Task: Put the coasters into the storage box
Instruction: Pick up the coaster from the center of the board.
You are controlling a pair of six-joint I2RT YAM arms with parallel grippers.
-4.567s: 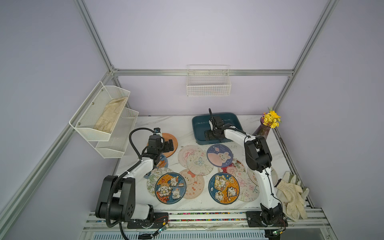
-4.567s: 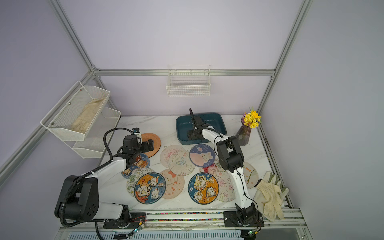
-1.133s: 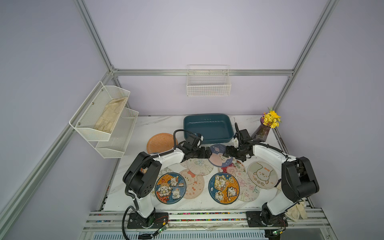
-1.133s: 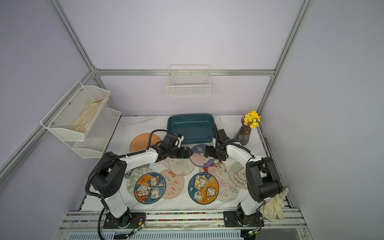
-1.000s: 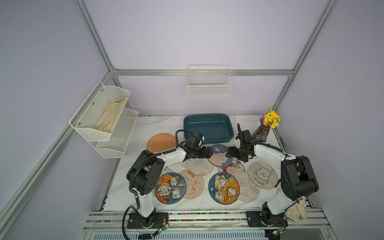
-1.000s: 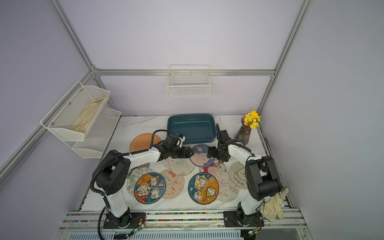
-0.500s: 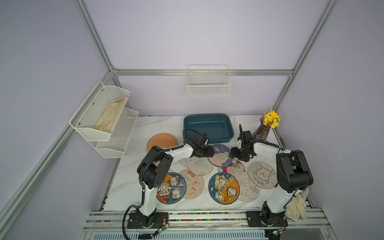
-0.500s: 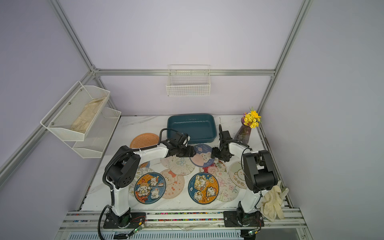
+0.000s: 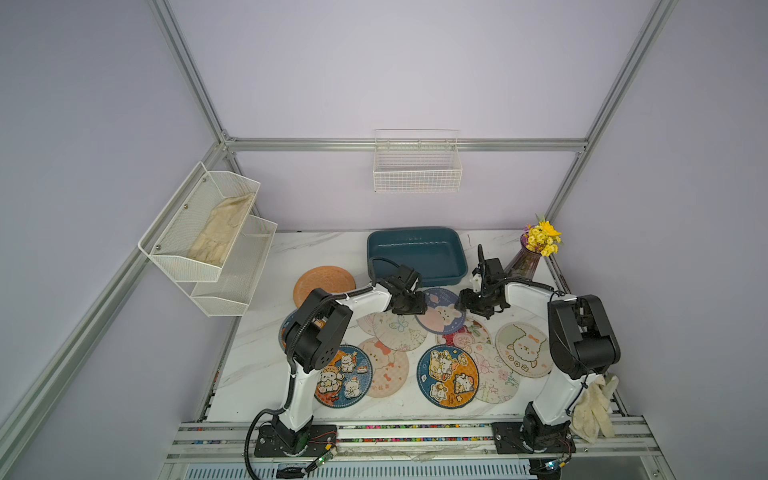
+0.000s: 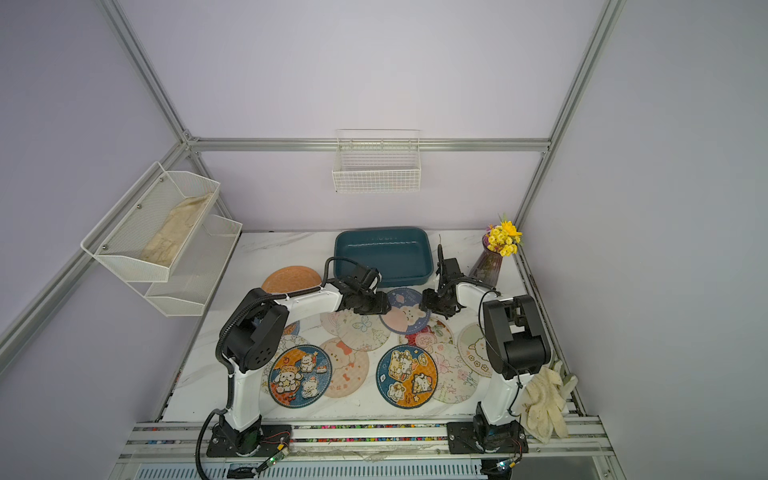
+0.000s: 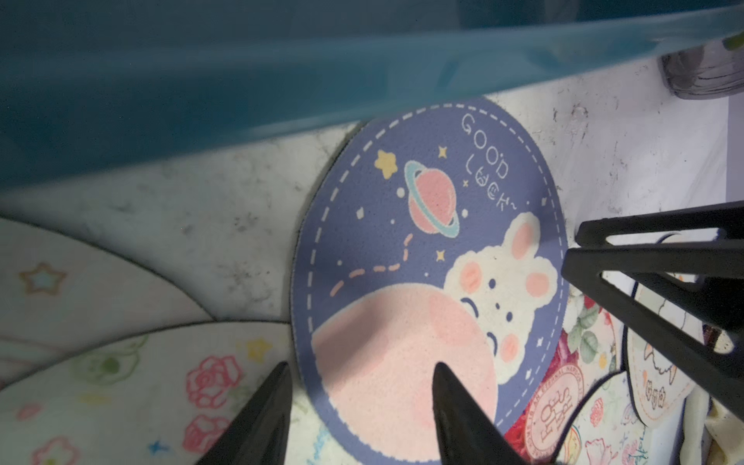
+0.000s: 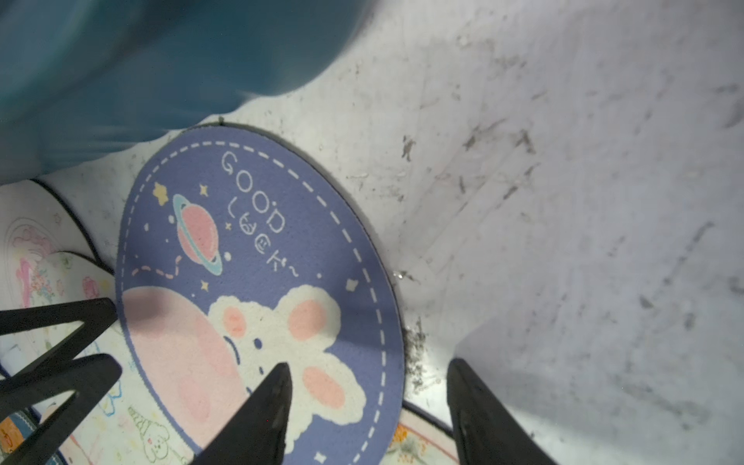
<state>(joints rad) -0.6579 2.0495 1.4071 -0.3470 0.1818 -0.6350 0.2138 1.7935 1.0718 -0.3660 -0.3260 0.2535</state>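
Saw a white wire basket (image 9: 417, 166) hung on the back rail. Noted a two-tier mesh shelf (image 9: 232, 286) on the side frame, a pale cloth (image 9: 222, 235) (glove-like) in its upper tier. Found a vase (image 9: 524, 262) of yellow flowers (image 9: 542, 239) at the counter's (image 9: 257, 374) far corner, pale gloves (image 9: 594, 409) draped at its near corner.

Left arm (image 9: 360, 297) and right arm (image 9: 528, 293) both stretched low toward the middle, elbows raised above their bases; left gripper (image 9: 417, 309) and right gripper (image 9: 462, 305) faced each other, close but apart, fingers angled down, each gripper's jaws partly apart.
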